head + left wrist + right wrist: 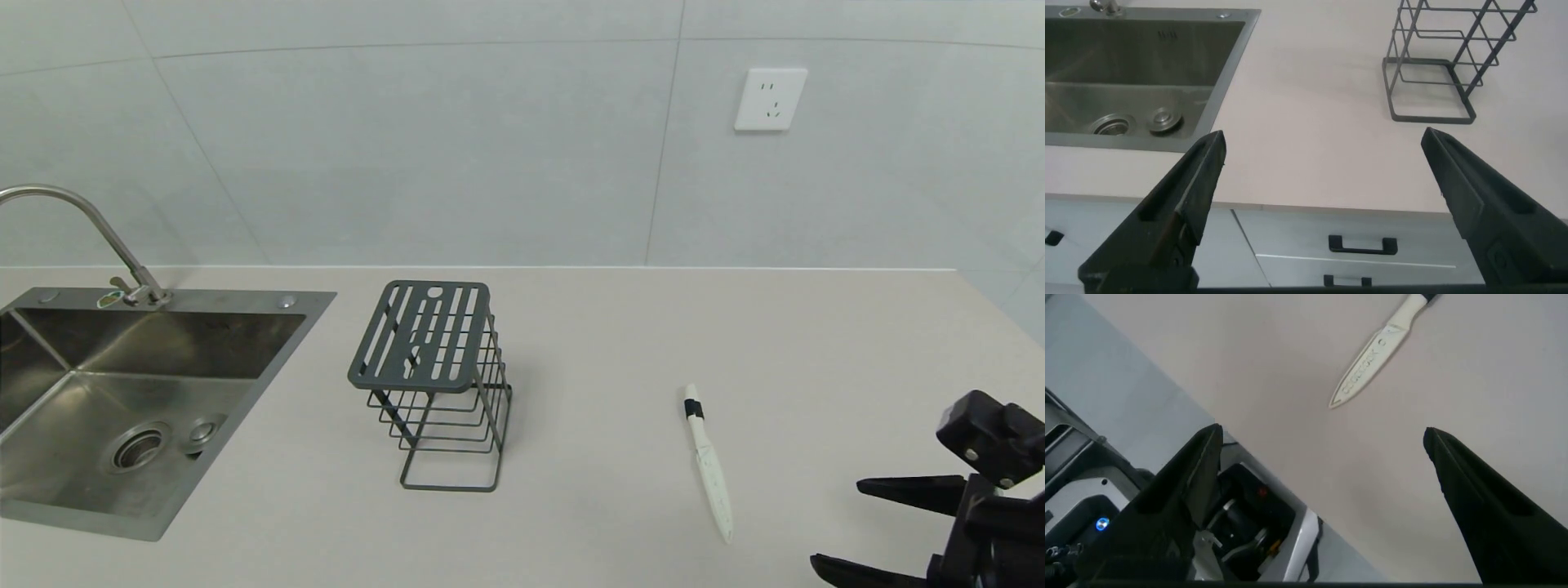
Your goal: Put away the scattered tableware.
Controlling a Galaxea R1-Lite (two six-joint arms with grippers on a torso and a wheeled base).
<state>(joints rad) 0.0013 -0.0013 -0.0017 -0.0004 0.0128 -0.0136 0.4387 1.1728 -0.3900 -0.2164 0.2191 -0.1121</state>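
The right claw, spread wide, is held near the white knife with a black-banded handle, laid flat on the beige tabletop, well apart from the dark grey slotted wire rack; the left claw is spread too. The knife could be skidded away by an off-centre pinch.

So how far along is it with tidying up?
Nothing looks done: the knife lies flat on the counter, apart from the empty rack. Nothing is in hand either; the right gripper is open near the knife, the left gripper open too. Still to do: pick up the knife and probably slot it into the rack.
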